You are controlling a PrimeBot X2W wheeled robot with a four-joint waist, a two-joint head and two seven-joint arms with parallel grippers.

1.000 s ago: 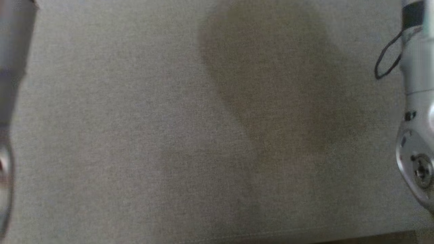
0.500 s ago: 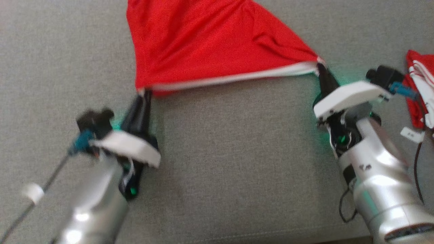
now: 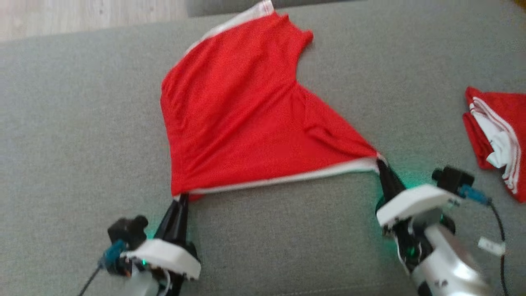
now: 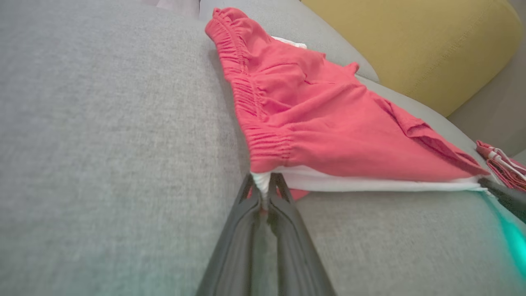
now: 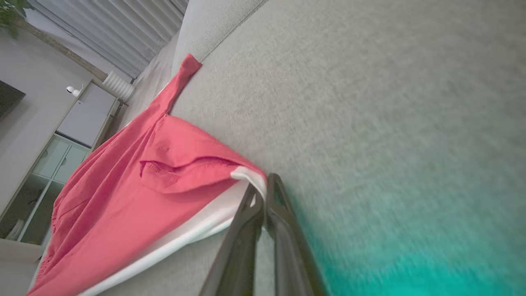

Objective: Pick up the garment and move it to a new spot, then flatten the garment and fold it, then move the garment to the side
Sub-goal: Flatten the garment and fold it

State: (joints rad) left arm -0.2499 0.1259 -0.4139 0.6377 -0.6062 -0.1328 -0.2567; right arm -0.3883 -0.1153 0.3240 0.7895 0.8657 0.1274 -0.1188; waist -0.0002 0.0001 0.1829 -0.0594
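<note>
The garment (image 3: 246, 119) is a pair of red shorts with a white edge, spread on the grey sofa seat (image 3: 82, 123). My left gripper (image 3: 182, 198) is shut on its near left corner by the elastic waistband (image 4: 263, 185). My right gripper (image 3: 380, 161) is shut on the near right corner (image 5: 257, 187). The white edge runs taut between the two grips. In the left wrist view the garment (image 4: 328, 131) stretches away to the right; in the right wrist view the garment (image 5: 135, 189) trails off to the left.
A second red and white folded cloth (image 3: 495, 139) lies at the right on the seat. A yellow cushion (image 4: 411, 45) stands behind the sofa seat. Wooden floor (image 3: 82, 16) shows beyond the far edge. A cabinet (image 5: 53, 156) and curtains stand in the room.
The head camera has swung from bare sofa fabric onto the garment, which now sits lower in the picture. Both grippers hold the same corners as half a second ago.
</note>
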